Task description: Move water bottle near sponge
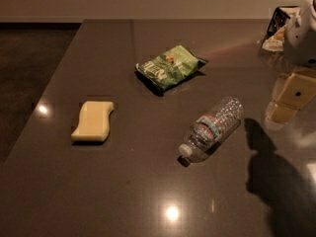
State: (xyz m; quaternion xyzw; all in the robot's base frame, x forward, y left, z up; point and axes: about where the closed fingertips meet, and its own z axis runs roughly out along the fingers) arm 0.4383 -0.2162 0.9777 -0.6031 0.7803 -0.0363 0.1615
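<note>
Gripper [290, 100] hangs right of the clear ribbed plastic water bottle [212, 129]; I can't tell its opening or read the label.

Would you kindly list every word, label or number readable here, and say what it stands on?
Nothing reads clearly.
Snack bag: white lettering, too blurred to read.
Water bottle: label band print too small to read.
Sponge: no text.
Gripper, at the right edge beyond the bottle: no markings seen.

1 high view over table [148, 196], pincer [289, 101] right
</note>
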